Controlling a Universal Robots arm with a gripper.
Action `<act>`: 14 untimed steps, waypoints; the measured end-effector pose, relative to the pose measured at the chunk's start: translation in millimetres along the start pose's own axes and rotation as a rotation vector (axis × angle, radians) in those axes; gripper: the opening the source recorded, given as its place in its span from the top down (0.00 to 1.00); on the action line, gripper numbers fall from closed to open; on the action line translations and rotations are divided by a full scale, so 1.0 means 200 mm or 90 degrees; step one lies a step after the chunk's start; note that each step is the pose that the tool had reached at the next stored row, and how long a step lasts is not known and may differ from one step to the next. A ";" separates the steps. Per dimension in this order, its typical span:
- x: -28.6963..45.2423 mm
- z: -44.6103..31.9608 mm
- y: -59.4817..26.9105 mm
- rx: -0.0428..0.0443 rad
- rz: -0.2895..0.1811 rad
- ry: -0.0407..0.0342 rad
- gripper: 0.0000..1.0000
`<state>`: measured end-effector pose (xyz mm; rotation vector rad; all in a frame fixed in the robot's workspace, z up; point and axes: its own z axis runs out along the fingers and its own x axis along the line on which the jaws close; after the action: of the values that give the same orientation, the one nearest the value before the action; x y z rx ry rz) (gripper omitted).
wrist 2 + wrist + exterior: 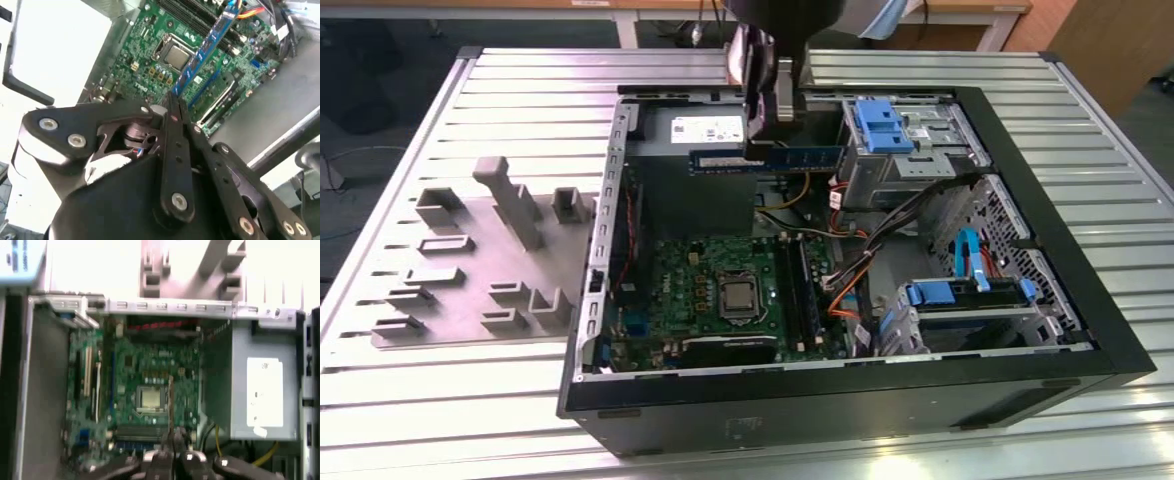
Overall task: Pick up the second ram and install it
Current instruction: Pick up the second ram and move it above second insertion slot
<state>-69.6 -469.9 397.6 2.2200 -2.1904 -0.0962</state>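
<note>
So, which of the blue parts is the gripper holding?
The slim ram stick, clamped in the gripper; the chunky blue brackets sit inside the case.

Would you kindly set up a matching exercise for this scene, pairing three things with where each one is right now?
Things:
1. the second ram
2. the processor
3. the grey fixture

Places:
A. lying on the table, at the exterior view's left of the computer case
B. clamped in the gripper, above that case
C. seated in its socket on the motherboard

Pairs: 1-B, 2-C, 3-A.
</note>
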 end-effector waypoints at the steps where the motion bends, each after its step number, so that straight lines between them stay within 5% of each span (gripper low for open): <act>1: 0.000 -0.001 0.000 -0.0001 0.000 0.0002 0.88; 14: 0.000 0.003 0.000 -0.0001 0.000 0.0003 0.88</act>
<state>-69.6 -469.9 396.9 2.2196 -2.1900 -0.0959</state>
